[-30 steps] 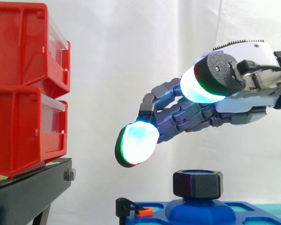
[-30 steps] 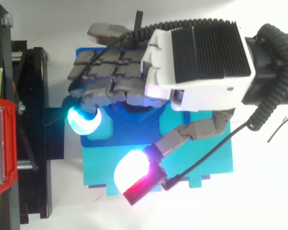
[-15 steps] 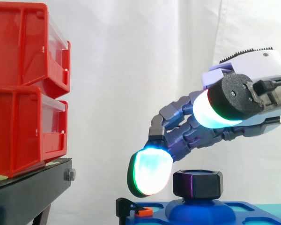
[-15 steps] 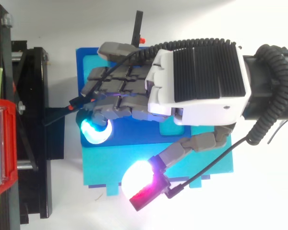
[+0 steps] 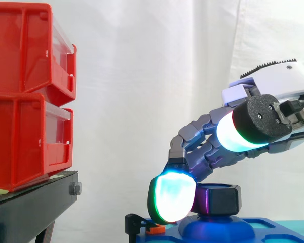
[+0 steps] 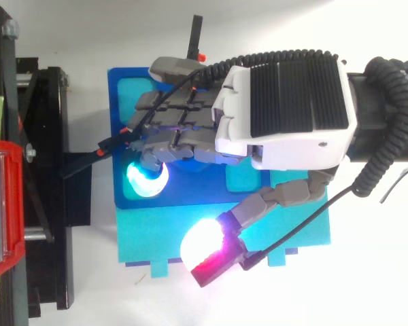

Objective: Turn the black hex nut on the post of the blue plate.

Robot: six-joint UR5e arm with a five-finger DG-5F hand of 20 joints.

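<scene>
The black hex nut sat on the raised post of the blue plastic plate. The robot hand arched over it; whether it gripped the nut could not be determined. The nut appeared rigid, light and smooth, so its opposing flats would likely give the best hold.

The black hex nut sits upright on the blue plate's raised post.

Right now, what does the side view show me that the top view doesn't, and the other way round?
From the side: the black hex nut on its post, with the hand reaching down to its level. From above: the blue plate laid out flat, with its cyan pockets, the hand lying over the nut. Both: hand, plate, red bins and black stand.
</scene>
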